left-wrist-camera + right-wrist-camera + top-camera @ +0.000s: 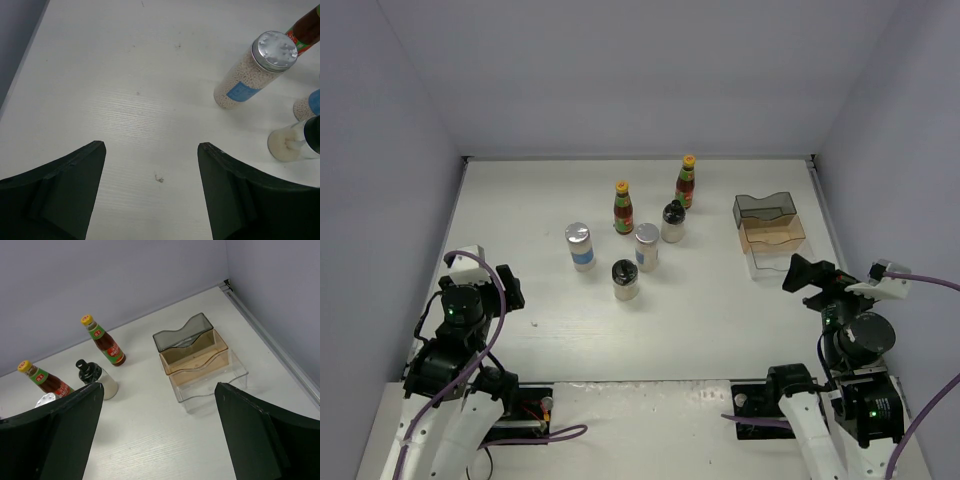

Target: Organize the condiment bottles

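The condiment bottles stand in a loose cluster mid-table. There are two red sauce bottles [623, 208] [686, 182], two silver-lidded shakers [579, 246] [646, 247] and two black-lidded jars [673, 222] [625, 280]. My left gripper [508, 290] hovers left of the cluster, open and holding nothing [151, 147]; its view shows a shaker [255, 67] ahead to the right. On the right, near the organizer, my right gripper [807, 275] also stands open with nothing between its fingers [159, 387]. Its view shows a red bottle [105, 340] and a black-lidded jar [95, 380].
A clear tiered plastic organizer [770, 232] [197, 360] sits at the right, its tiers smoky, amber and clear. Grey walls enclose the table on three sides. Both arm bases stand at the near edge.
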